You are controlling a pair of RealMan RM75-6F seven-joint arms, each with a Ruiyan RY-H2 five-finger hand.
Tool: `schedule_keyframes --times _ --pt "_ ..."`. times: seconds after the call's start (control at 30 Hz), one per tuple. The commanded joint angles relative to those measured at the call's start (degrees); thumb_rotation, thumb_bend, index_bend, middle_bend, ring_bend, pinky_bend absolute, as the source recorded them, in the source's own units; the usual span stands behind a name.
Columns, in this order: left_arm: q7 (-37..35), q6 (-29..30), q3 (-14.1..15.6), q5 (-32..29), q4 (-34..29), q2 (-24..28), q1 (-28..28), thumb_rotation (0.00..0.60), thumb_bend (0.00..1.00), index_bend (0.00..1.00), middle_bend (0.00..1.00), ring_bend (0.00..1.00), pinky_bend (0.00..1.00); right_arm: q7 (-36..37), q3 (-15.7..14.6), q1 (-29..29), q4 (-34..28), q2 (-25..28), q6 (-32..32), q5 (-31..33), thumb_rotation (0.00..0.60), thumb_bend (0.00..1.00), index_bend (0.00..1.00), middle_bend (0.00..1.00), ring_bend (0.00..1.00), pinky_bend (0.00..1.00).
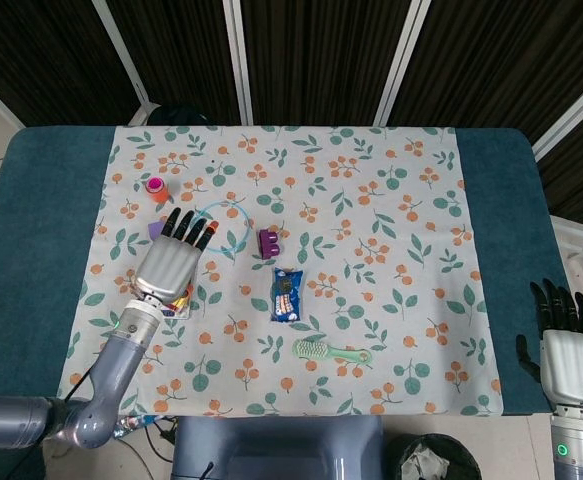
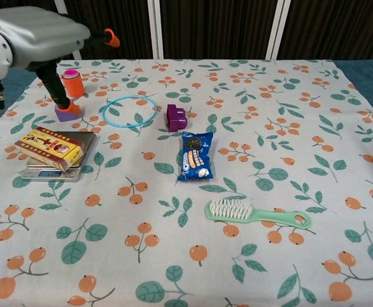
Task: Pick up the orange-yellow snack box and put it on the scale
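The orange-yellow snack box (image 2: 51, 147) lies flat on the silver scale (image 2: 74, 164) at the table's left side. My left hand (image 2: 36, 35) hovers well above it, fingers spread and empty, with nothing between them. In the head view that left hand (image 1: 170, 265) covers most of the box and scale; only a sliver of the box (image 1: 179, 301) peeks out below it. My right hand (image 1: 568, 350) hangs open off the table's right edge, holding nothing.
Behind the scale stand an orange-pink bottle (image 2: 73, 82) and a small purple block (image 2: 64, 113). A blue ring (image 2: 130, 110), a purple toy (image 2: 176, 118), a blue cookie packet (image 2: 194, 156) and a green brush (image 2: 256, 213) lie across the middle of the floral cloth.
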Motion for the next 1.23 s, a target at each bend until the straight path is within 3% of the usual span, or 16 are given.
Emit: schedule_keyframes --times 0.03,0.2,0.37,0.47,0.73,1.23 --pt "-20.3 5.5 4.6 21.3 1.1 7.1 11.1 0.6 0.03 0.05 0.09 0.0 0.01 -0.1 0.0 0.0 0.0 0.0 0.1 -0.1 0.6 0.51 0.03 0.07 0.06 0.03" --pt "-33.9 13.8 7.9 32.5 9.7 7.9 18.7 0.6 0.03 0.05 0.09 0.0 0.01 -0.3 0.0 0.0 -0.1 -0.1 0.2 -0.3 0.6 0.51 0.03 0.07 0.06 0.03" --pt "-46.4 19.1 9.5 36.6 18.2 7.2 25.0 0.6 0.03 0.06 0.09 0.0 0.01 -0.1 -0.3 0.1 0.1 0.1 0.2 -1.1 0.6 0.51 0.03 0.07 0.06 0.03" --pt "-51.3 19.8 10.2 35.7 21.8 7.1 28.5 0.6 0.03 0.06 0.09 0.0 0.01 0.7 -0.7 0.2 0.5 0.5 0.2 -2.1 0.6 0.51 0.03 0.07 0.06 0.03" --pt "-47.0 15.3 10.9 29.5 22.2 9.1 33.9 0.6 0.03 0.08 0.11 0.0 0.01 1.8 -1.3 0.3 1.3 1.2 0.7 -4.4 0.6 0.51 0.03 0.07 0.06 0.03" --pt "-48.2 15.3 5.6 27.5 20.9 9.7 38.5 0.6 0.03 0.08 0.12 0.0 0.01 3.1 -1.8 0.2 1.0 2.8 0.3 -5.2 0.6 0.51 0.03 0.07 0.06 0.03"
